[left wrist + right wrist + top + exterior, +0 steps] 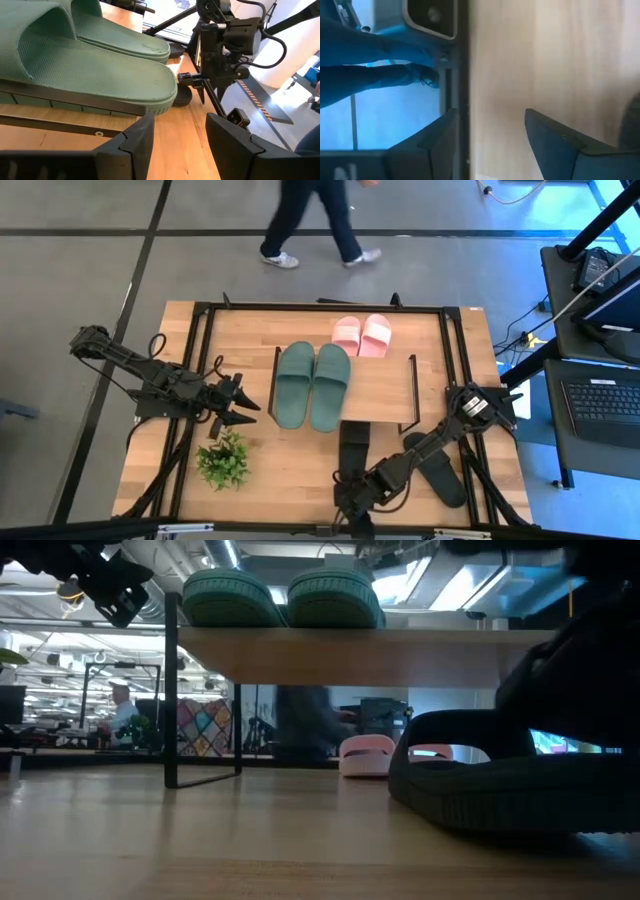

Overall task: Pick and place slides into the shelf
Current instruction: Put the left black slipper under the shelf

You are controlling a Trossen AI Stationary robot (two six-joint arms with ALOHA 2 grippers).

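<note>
The dull green slides lie side by side, soles down, on the shelf's top board; they also show in the left wrist view. The pale pink slides rest on the table at the shelf's far side, seen under the board in the low view. Both black slides lie on the table near its near edge, one in front of the shelf, the other to its right. My left gripper is open, left of the green slides. My right gripper is open over bare wood beside the first black slide.
A small green potted plant stands near the table's near left, close under my left gripper. The shelf's black metal legs stand on the tabletop. A person walks on the floor beyond the far edge. Desks with a laptop stand to the right.
</note>
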